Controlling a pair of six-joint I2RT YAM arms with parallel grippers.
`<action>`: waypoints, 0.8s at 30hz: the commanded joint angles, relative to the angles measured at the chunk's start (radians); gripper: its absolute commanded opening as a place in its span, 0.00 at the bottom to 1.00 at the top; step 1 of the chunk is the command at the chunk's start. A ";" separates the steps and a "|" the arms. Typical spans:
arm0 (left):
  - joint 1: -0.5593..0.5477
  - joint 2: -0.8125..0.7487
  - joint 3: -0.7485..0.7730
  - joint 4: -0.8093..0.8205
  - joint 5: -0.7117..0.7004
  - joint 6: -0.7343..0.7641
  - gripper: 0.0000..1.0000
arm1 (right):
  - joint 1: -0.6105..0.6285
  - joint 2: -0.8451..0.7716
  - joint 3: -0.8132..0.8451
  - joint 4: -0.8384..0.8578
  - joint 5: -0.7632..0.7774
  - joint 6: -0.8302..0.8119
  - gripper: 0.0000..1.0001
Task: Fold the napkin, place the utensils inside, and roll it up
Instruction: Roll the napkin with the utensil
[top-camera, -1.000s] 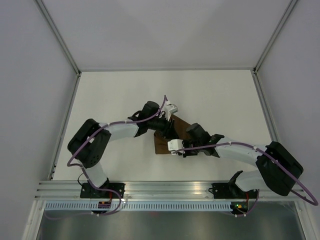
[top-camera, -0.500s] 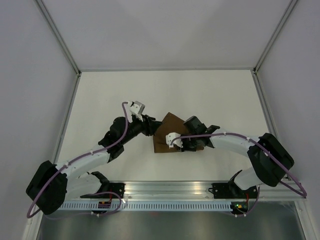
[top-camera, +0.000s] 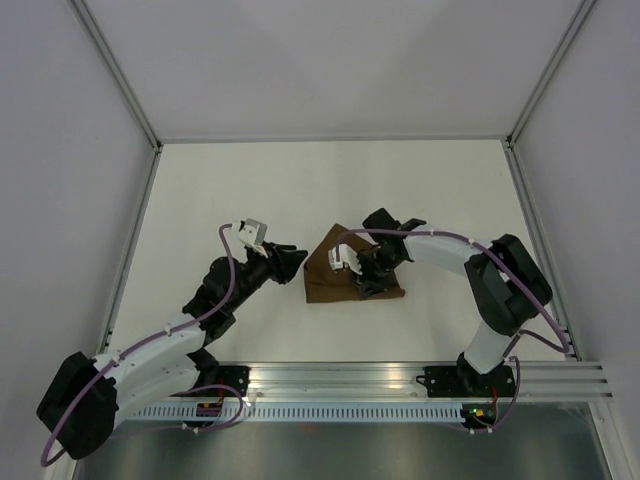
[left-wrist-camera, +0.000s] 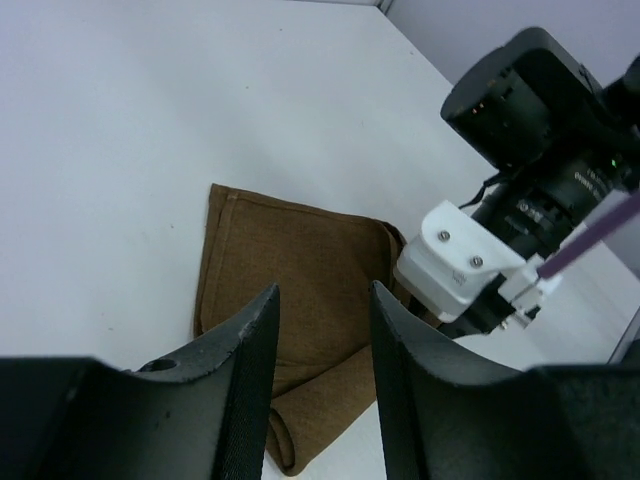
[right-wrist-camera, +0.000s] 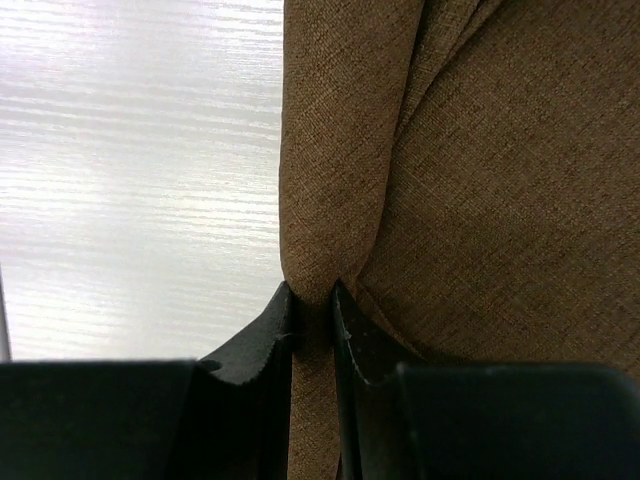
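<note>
The brown napkin (top-camera: 325, 285) lies folded mid-table, with a rolled fold along one edge (left-wrist-camera: 335, 395). My right gripper (top-camera: 370, 280) sits over the cloth's right part. In the right wrist view its jaws (right-wrist-camera: 312, 292) are shut on that thick fold of napkin (right-wrist-camera: 480, 180). My left gripper (top-camera: 298, 260) hovers just left of the cloth, apart from it. Its jaws (left-wrist-camera: 325, 290) stand open with nothing between them, the napkin (left-wrist-camera: 300, 260) showing below through the gap. The utensils are out of view.
The white table (top-camera: 220, 190) is bounded by metal rails at the left (top-camera: 135, 230) and right (top-camera: 530, 220) and by grey walls. The right wrist's white camera mount (left-wrist-camera: 460, 265) hangs close over the napkin's middle.
My left gripper has let go of the napkin and drawn back to the left, rising higher. My right gripper has barely moved, still pinching the fold.
</note>
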 joint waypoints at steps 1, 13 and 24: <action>-0.028 0.017 0.049 -0.026 0.021 0.096 0.47 | -0.053 0.161 0.041 -0.210 0.029 -0.099 0.03; -0.359 0.380 0.233 -0.189 -0.191 0.465 0.67 | -0.094 0.386 0.267 -0.368 0.026 -0.111 0.03; -0.435 0.712 0.439 -0.235 -0.232 0.638 0.77 | -0.110 0.474 0.352 -0.398 0.046 -0.085 0.03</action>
